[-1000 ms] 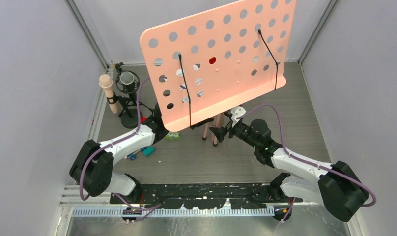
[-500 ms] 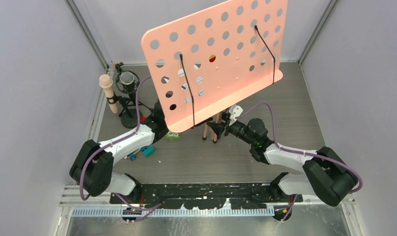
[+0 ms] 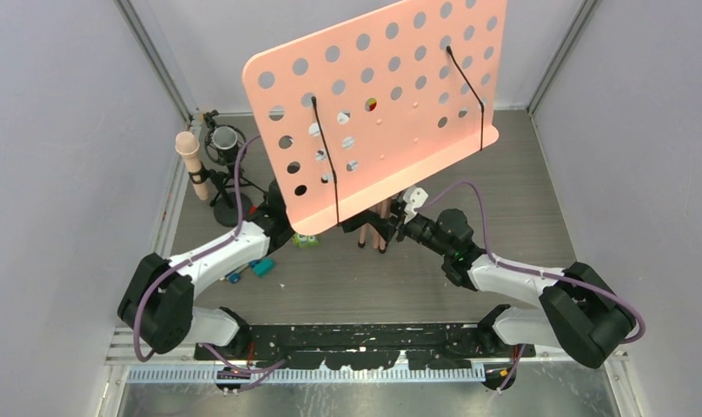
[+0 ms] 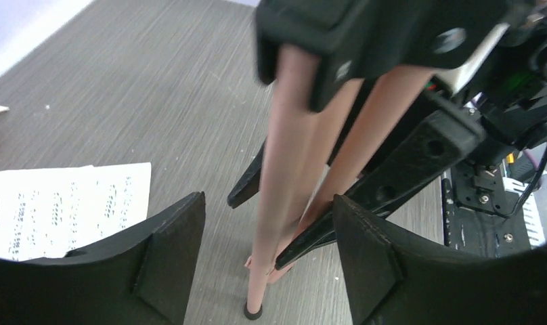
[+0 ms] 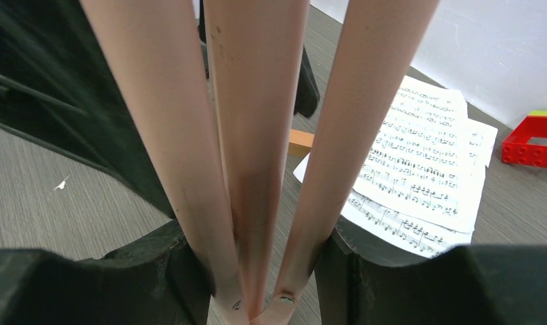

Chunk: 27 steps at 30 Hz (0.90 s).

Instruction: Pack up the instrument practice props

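Observation:
The pink music stand has its perforated desk point(image 3: 391, 104) high over the table's middle, and its folded legs point(image 3: 375, 228) stand on the wood floor. My right gripper point(image 5: 260, 244) is shut on the bundle of pink legs point(image 5: 257, 122), with both pads pressed against the outer tubes; it reaches in from the right point(image 3: 391, 228). My left gripper point(image 4: 269, 203) is open around the legs point(image 4: 284, 169). White sheet-music pages point(image 5: 420, 169) lie on the floor behind the legs, also seen as the pages point(image 4: 61, 210). The beige-pink microphone point(image 3: 191, 161) stands at the back left.
A black microphone in a shock mount point(image 3: 226, 139) stands beside the pink one. A green toy point(image 3: 306, 241) and small teal blocks point(image 3: 261, 267) lie near my left arm. A red block point(image 5: 535, 145) sits beyond the pages. Grey walls close in on both sides.
My right gripper moved left onto the stand legs and closed on them. My left gripper opened. The desk swung slightly to the left.

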Motion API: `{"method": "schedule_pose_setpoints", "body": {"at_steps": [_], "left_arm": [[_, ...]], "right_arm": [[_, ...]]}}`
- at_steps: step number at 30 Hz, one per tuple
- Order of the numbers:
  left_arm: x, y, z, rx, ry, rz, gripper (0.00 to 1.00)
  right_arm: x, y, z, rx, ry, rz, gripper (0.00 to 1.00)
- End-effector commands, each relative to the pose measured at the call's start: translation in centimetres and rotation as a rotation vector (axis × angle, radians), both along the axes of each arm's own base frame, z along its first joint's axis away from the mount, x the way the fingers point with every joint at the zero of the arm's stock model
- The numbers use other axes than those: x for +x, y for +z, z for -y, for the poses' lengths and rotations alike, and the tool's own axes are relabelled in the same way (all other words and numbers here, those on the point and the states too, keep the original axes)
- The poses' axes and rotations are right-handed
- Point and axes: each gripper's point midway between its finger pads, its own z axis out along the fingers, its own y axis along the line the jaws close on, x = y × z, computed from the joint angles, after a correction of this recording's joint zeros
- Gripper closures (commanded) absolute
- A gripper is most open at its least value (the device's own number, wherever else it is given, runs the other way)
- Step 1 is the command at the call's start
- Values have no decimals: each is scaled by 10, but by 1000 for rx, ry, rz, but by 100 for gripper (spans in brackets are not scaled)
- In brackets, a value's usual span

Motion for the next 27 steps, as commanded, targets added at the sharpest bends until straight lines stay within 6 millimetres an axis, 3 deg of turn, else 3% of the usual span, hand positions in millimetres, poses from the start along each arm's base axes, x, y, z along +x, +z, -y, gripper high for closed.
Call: {"method": "schedule_pose_setpoints", "body": {"at_steps": [1,9,15,19,25,27], "left_arm": [[-15,44,-1,-85,-25,89,26],[-36,56,-4,-167,-90,100,26],[-37,33,-14,-167,-27,64,37],[-43,-2,-26,-138,26,15,43],[-39,-46,-35,-134,114,-27,27],[-36,-53,-30,-136,121,-26,13]], "right_arm": [[8,32,4,33,-45,61,99],[9,41,10,115,-91,-17,100],[4,47,10,196,-88,-68,99],[2,49,10,198,-80,-52,100],[-2,53,11,202,-74,-37,100],[-2,55,11,210,-78,-34,99]]}}
